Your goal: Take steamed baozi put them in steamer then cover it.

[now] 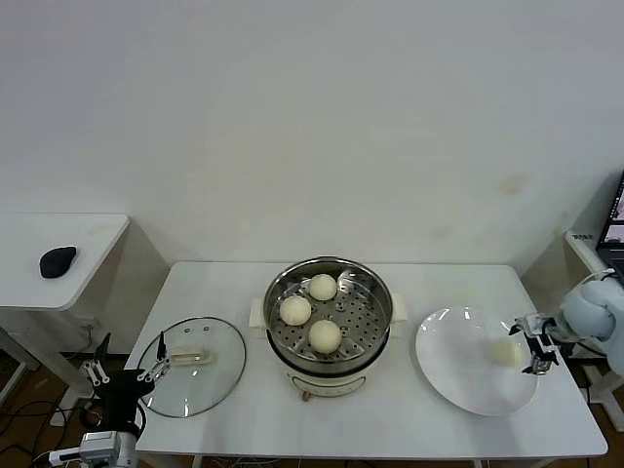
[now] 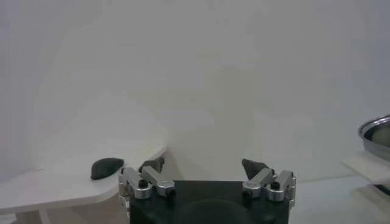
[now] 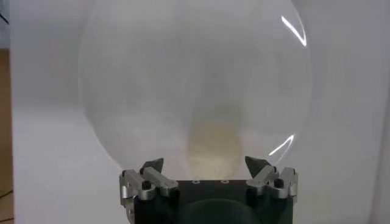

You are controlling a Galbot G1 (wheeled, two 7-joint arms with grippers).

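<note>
The steamer (image 1: 375, 292) stands open in the middle of the table with three steamed baozi (image 1: 325, 335) on its perforated tray. One more baozi (image 1: 505, 352) lies on the white plate (image 1: 458, 361) to its right. My right gripper (image 1: 525, 348) is open at the plate's right edge, just short of that baozi. In the right wrist view the baozi (image 3: 213, 149) shows as a pale blur just ahead of the gap between the spread fingers of the right gripper (image 3: 205, 164). The cover (image 1: 192, 366) lies flat on the table left of the steamer. My left gripper (image 1: 122, 373) hangs open and holds nothing, off the table's left front corner.
A higher side table (image 1: 58, 283) with a black object (image 1: 57, 260) on it stands to the far left. The left wrist view shows that object (image 2: 106, 168) and the steamer's rim (image 2: 378, 131). A wall runs behind the table.
</note>
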